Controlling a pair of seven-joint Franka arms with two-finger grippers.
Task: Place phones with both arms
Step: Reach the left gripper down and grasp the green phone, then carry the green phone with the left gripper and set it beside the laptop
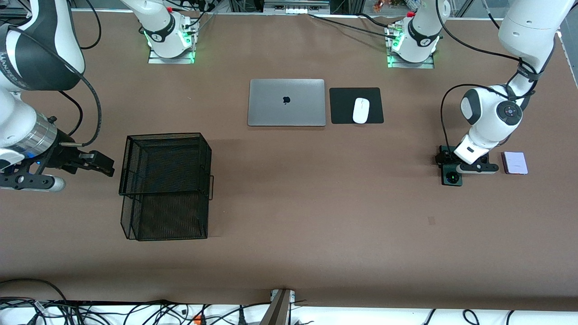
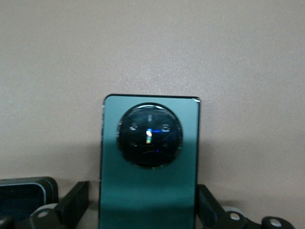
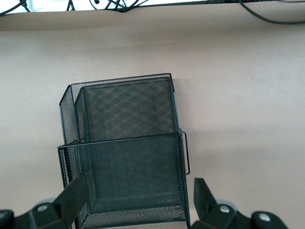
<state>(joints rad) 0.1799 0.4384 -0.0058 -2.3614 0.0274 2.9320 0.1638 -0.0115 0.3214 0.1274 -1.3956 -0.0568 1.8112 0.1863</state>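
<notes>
dark-green phone (image 2: 150, 167) between left gripper (image 2: 143, 210) fingers

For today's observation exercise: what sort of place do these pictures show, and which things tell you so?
Most likely a robotics lab made up as an office desk: two bench-mounted arms work a brown table holding a silver laptop, a white mouse and a black mesh tray, with cables along its edges.
</notes>
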